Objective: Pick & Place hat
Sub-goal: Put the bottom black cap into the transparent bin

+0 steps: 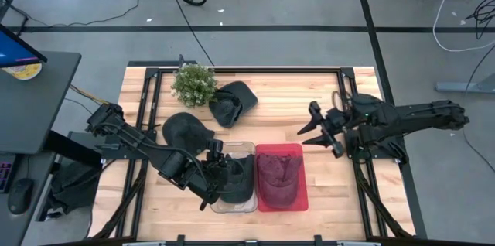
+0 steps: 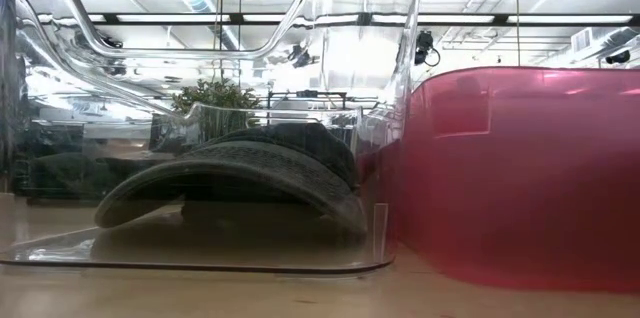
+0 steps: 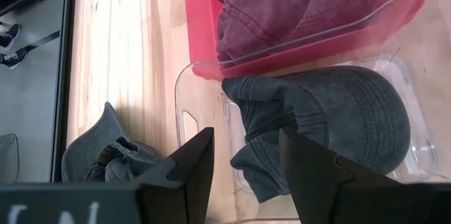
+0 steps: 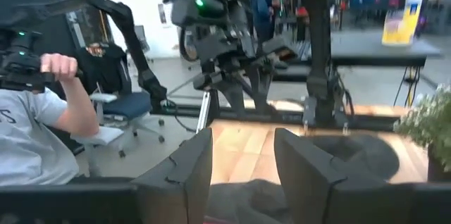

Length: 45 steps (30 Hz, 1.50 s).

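- My left gripper [image 1: 217, 170] hangs just over the clear bin [image 1: 249, 147] at the near middle of the surface [image 1: 332, 192], jaws partly open and holding nothing.
- A dark cap [image 3: 331, 122] lies inside that clear bin, crown toward one end, brim out toward the near end; my fingers [image 3: 187, 175] stand apart above its near edge without touching it.
- The red bin [image 1: 301, 192] touches the clear bin's right side and holds a maroon cap [image 1: 278, 175].
- My right gripper [image 1: 319, 131] moves above the surface, right of the bins and a little farther back, jaws partly apart and empty.
- Two more dark caps are out on the surface: one [image 1: 186, 131] left of the bins by my left arm, another [image 1: 231, 101] farther back beside the small plant [image 1: 193, 83].
- A person [image 4: 42, 122] sits beyond the surface, seen from my right wrist.
- Risks, as I judge them:
  - If I lift carelessly, a finger could catch the brim and drag the cap out again.
  - The clear bin is light; brushing its wall could shove it against the red bin and shift both.
  - Swinging left toward the next cap, my arm passes low over it and could push it away.
  - The far cap sits against the plant, so a wide approach could knock the plant.
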Available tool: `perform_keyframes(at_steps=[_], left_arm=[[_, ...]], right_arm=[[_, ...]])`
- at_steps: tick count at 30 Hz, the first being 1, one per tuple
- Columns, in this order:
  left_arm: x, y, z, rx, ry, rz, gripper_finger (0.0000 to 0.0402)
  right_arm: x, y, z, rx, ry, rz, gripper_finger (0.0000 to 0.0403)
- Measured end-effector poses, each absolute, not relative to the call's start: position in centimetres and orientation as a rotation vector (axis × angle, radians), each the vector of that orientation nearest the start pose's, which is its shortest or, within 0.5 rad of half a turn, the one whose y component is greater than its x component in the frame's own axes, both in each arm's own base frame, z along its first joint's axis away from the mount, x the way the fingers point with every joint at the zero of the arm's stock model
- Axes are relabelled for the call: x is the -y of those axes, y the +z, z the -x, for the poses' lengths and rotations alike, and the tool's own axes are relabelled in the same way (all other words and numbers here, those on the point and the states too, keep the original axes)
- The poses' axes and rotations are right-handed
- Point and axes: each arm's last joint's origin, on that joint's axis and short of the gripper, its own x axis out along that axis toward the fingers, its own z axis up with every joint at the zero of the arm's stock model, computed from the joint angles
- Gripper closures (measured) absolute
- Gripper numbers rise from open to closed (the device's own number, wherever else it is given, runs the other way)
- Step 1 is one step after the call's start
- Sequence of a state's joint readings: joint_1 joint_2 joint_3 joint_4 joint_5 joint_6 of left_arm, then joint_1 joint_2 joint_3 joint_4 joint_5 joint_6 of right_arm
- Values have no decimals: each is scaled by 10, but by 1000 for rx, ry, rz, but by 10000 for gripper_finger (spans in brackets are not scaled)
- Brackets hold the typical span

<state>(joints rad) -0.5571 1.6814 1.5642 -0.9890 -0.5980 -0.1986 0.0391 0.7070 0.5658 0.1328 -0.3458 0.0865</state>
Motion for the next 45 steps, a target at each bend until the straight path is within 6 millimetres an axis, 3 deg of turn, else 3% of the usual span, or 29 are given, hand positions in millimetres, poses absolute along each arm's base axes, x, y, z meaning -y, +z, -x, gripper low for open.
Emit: perform_keyframes(at_steps=[25, 31, 40, 45], left_arm=[[167, 315, -298, -904, 125, -417, 236], [167, 315, -299, -901, 126, -416, 236], [163, 316, -301, -897, 136, -406, 236], [163, 316, -301, -896, 136, -404, 236]], right_arm=[[-12, 280, -50, 272, 392, -21, 246], [-12, 274, -56, 272, 385, 14, 246], [-9, 207, -89, 387, 206, 117, 246], [-6, 197, -93, 307, 133, 99, 246]])
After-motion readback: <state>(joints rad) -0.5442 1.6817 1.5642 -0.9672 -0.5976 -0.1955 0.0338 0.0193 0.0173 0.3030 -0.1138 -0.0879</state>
